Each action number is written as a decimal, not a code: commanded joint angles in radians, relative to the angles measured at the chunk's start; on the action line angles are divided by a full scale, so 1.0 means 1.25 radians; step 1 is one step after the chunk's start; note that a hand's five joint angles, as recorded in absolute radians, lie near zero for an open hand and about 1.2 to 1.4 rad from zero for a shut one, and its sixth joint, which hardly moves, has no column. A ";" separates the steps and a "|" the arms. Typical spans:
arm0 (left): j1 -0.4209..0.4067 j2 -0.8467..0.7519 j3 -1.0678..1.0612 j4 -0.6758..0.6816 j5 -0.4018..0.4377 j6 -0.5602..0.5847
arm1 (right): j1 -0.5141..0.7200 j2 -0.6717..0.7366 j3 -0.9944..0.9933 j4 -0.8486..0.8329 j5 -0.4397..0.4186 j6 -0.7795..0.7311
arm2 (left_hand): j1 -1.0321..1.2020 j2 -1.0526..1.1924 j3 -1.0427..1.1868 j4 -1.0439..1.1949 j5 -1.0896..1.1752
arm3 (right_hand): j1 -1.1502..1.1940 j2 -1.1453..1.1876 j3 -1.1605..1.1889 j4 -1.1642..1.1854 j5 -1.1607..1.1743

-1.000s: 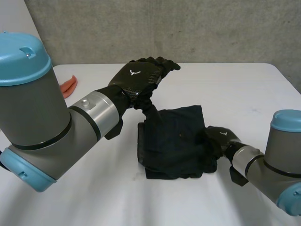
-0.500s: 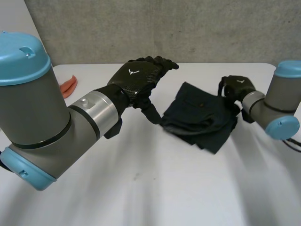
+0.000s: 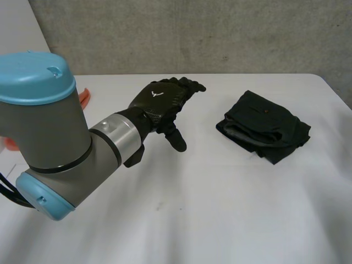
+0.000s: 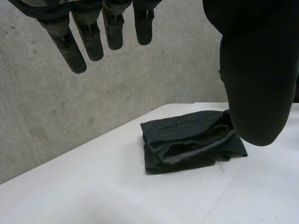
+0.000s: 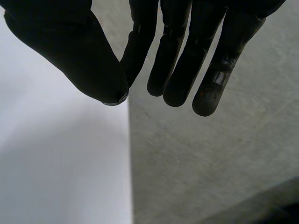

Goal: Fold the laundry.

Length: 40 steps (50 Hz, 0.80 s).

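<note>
A dark navy cloth bundle, loosely folded (image 3: 265, 127), lies on the right half of the white surface (image 3: 220, 220), towards the far side, with nothing touching it. The left robot hand (image 3: 163, 102) hangs above the middle of the surface, its fingers straight and its thumb pointing down, holding nothing. The bundle sits to the right of that hand and well apart from it, at about the same depth.

From the head view we read the bundle's long axis as running roughly left to right. It is skewed to the surface's edges, with one corner pointing near and another far.

The right robot hand (image 5: 177, 46) appears in its own wrist view with straight fingers and the thumb close beside them, also empty. Behind it are the grey concrete wall (image 3: 220, 33) and a strip of the surface. From that backdrop we cannot place this hand relative to the cloth, so we cannot judge which arm is nearer.

The head view gives the bundle's outline and the gap between it and the left robot hand. The left wrist view, looking past that hand's fingers (image 4: 91, 39), adds the bundle's side: stacked layers with rumpled, uneven edges facing the hand. We judge the fold loose, and any further tidying would begin with a reach rightwards.

A small orange object (image 3: 84, 97) peeks out at the far left, behind the left arm.
</note>
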 commanded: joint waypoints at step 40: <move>0.011 -0.006 -0.041 0.004 0.005 -0.026 | 0.019 -0.132 0.281 0.118 -0.475 0.040 | -0.004 -0.011 -0.018 -0.013 -0.031 | 0.070 -0.072 -0.076 -0.081 -0.071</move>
